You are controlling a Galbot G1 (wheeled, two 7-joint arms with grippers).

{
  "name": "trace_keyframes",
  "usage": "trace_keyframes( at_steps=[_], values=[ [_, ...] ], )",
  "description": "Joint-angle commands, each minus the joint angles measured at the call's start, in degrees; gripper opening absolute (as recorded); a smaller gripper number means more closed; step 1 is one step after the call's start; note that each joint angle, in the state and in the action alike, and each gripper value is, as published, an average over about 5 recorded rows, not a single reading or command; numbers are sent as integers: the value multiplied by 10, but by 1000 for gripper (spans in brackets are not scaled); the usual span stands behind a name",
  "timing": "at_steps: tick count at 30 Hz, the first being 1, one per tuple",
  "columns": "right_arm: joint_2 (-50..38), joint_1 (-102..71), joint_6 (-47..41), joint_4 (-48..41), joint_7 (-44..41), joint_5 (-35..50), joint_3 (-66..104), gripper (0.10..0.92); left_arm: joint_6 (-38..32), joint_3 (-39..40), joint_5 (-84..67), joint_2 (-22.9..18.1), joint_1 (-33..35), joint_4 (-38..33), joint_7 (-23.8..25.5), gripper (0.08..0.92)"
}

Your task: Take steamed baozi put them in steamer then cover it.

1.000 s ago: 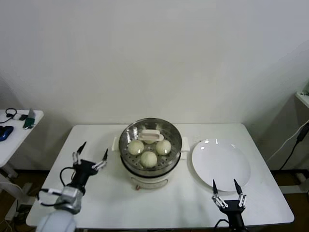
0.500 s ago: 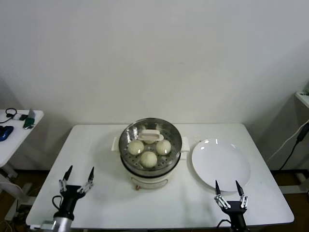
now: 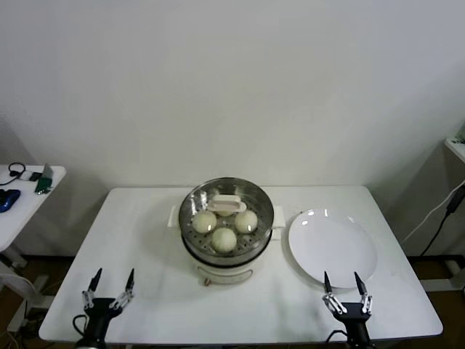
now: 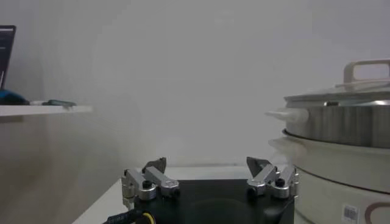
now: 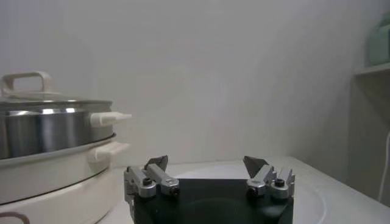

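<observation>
White table (image 3: 145, 218) against plain white wall (image 3: 232, 87). Steamer (image 3: 227, 233) at table centre, cover (image 3: 227, 205) on, baozi (image 3: 224, 239) inside (three visible). Empty plate (image 3: 333, 247) near right edge. Left gripper (image 3: 110, 284) and right gripper (image 3: 341, 286) at front edge, jaws spread, holding nothing.

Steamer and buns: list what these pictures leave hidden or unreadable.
- Fourth baozi: the head view shows three baozi through the cover; its handle may hide another.
- Steamer inside: both wrist views show only its outer wall.
- Steamer: cut by the frame edge in both wrist views.
- Base label: too small to read, left wrist view.
- Plate: right gripper overlaps its near rim in the head view.
</observation>
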Motion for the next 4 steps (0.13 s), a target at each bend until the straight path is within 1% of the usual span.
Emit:
trace_keyframes(
  at_steps=[1,4],
  values=[
    [-1,2,0,-3,-2,3,0,823,-13,-4,-7,-6,13,4,3,823],
    [-1,1,-1,-2,-2,1,0,823,-13,-5,-6,-7,15,0,3,823]
  ],
)
